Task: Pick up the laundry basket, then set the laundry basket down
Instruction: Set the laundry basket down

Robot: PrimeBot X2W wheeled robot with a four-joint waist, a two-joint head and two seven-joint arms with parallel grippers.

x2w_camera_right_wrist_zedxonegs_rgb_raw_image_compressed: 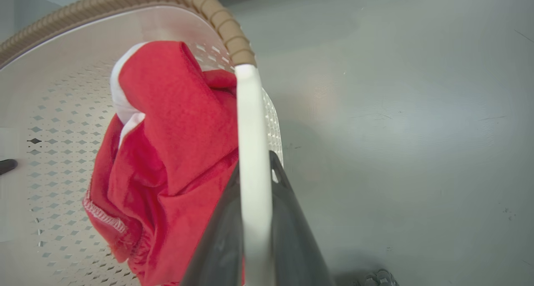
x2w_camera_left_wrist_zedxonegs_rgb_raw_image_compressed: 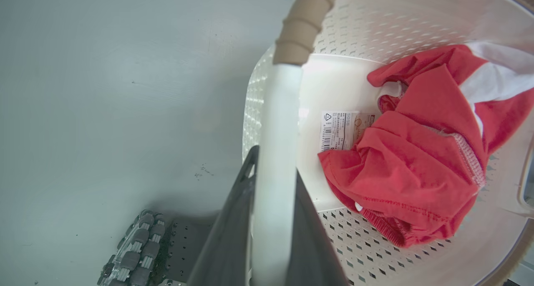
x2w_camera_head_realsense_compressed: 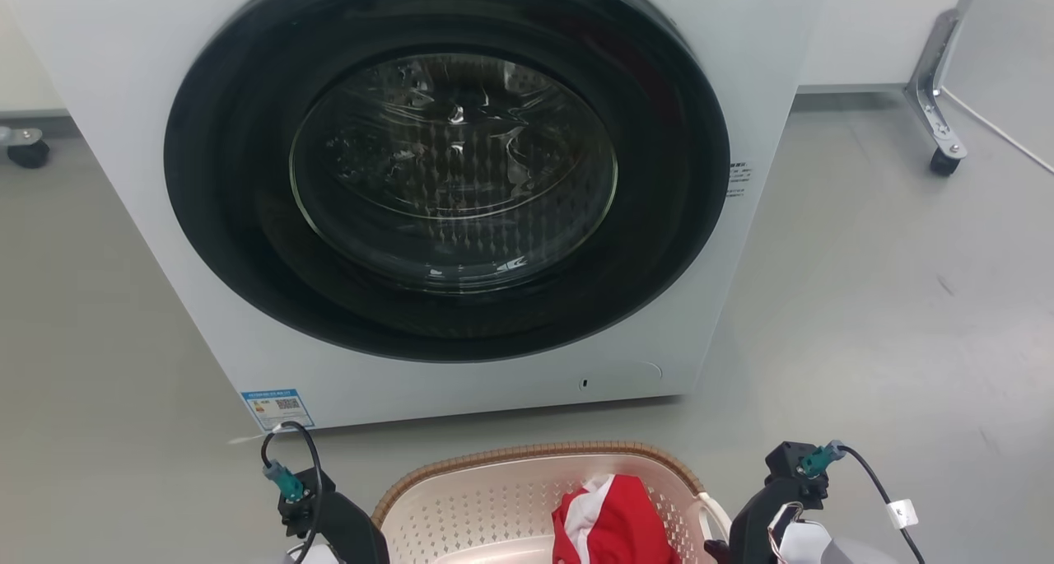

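Head view: washing machine (x2w_camera_head_realsense_compressed: pixel 148 95), door shut, stands on the floor (x2w_camera_head_realsense_compressed: pixel 865 300) just beyond both grippers. Between them sits the laundry basket (x2w_camera_head_realsense_compressed: pixel 494 498), its near half cut off by the frame. In the wrist views the left gripper (x2w_camera_left_wrist_zedxonegs_rgb_raw_image_compressed: pixel 275 165) clamps one white handle (x2w_camera_left_wrist_zedxonegs_rgb_raw_image_compressed: pixel 277 110) and the right gripper (x2w_camera_right_wrist_zedxonegs_rgb_raw_image_compressed: pixel 254 165) clamps the other. Red-and-white garment (x2w_camera_left_wrist_zedxonegs_rgb_raw_image_compressed: pixel 417 173) lies inside, nearer the right gripper, half covering a label (x2w_camera_left_wrist_zedxonegs_rgb_raw_image_compressed: pixel 338 129). Can't tell if the basket is off the floor.

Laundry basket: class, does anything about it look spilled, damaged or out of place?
Nothing stands out. The laundry basket looks intact, the red-and-white garment lies crumpled inside it, and the left gripper and right gripper have jaws closed on its white handles.
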